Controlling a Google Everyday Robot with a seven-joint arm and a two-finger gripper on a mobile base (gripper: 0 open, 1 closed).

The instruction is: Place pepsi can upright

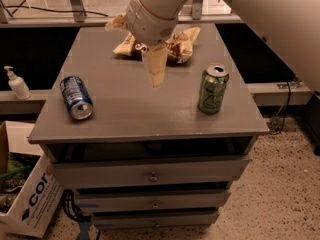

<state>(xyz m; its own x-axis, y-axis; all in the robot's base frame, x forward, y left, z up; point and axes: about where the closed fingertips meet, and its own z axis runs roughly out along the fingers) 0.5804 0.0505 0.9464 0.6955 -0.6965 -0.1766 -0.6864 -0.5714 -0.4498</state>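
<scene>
- While the pepsi can (76,97) lies sideways at the left of the surface (150,115), nothing is done.
- My hand (156,78) hovers well apart, empty; it is fully open.

The gripper (156,77) hangs above the tabletop (135,115), with bare surface between it and the pepsi can (76,97) lying at left. Obstacles: upright green can (213,89) at right, snack bags (179,40) behind the gripper.

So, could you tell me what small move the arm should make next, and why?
Probably swing the gripper left and down toward the pepsi can: it lies on its side near the left edge of the table, while the gripper hangs over the middle.
</scene>
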